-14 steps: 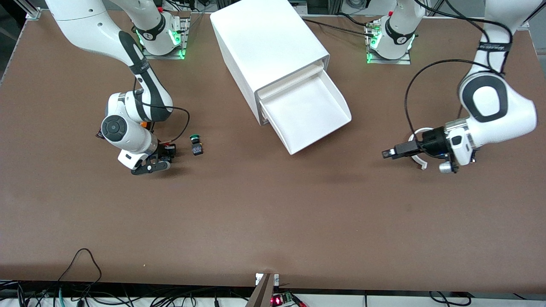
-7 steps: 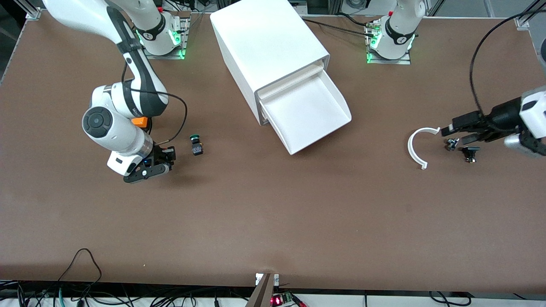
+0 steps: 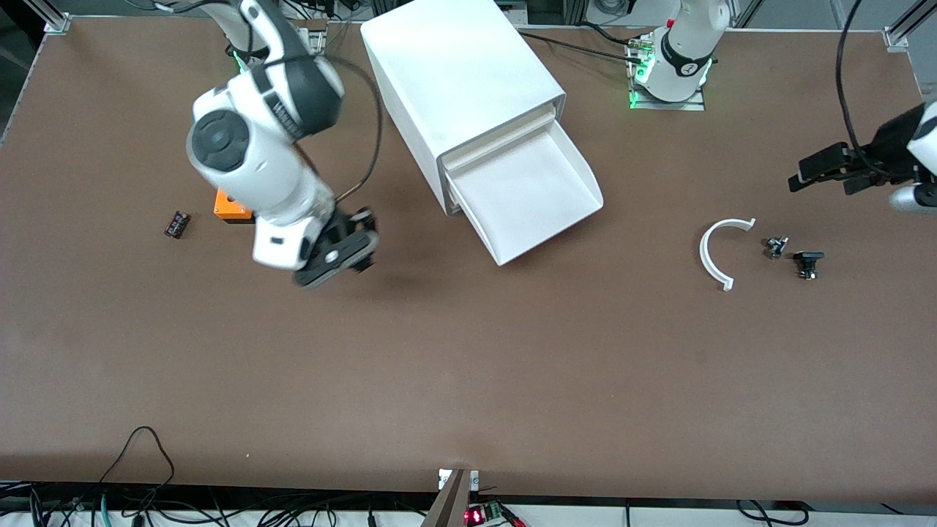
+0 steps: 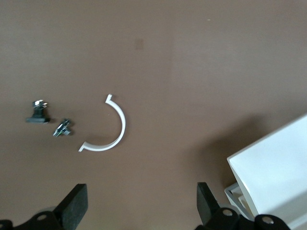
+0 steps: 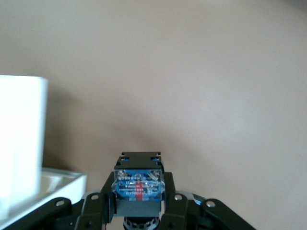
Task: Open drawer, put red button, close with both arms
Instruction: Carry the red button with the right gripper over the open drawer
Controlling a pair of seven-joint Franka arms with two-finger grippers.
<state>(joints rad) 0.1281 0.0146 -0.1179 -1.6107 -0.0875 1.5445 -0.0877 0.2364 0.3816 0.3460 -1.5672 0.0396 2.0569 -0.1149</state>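
Note:
The drawer (image 3: 534, 187) is pulled out of the bottom of the white cabinet (image 3: 454, 80); its tray shows nothing inside. My right gripper (image 3: 350, 250) hangs over the table beside the drawer, toward the right arm's end, shut on the red button (image 5: 139, 186). The button's black body and blue label with a red stripe show between the fingers (image 5: 106, 203); its cap is hidden. The drawer's rim (image 5: 53, 184) lies close ahead of this gripper (image 5: 139, 203). My left gripper (image 3: 823, 172) hovers open over the left arm's end of the table, its fingers (image 4: 74, 207) wide apart and bare.
A white curved strip (image 3: 714, 258) and two small metal parts (image 3: 774, 247) (image 3: 807, 262) lie under the left gripper's area. An orange block (image 3: 233, 210) and a small dark part (image 3: 176, 224) sit near the right arm. The cabinet corner (image 4: 276, 160) shows in the left wrist view.
The right arm has lifted and swung toward the drawer with the button, uncovering the orange block and dark part. The left arm has drawn back toward its end of the table.

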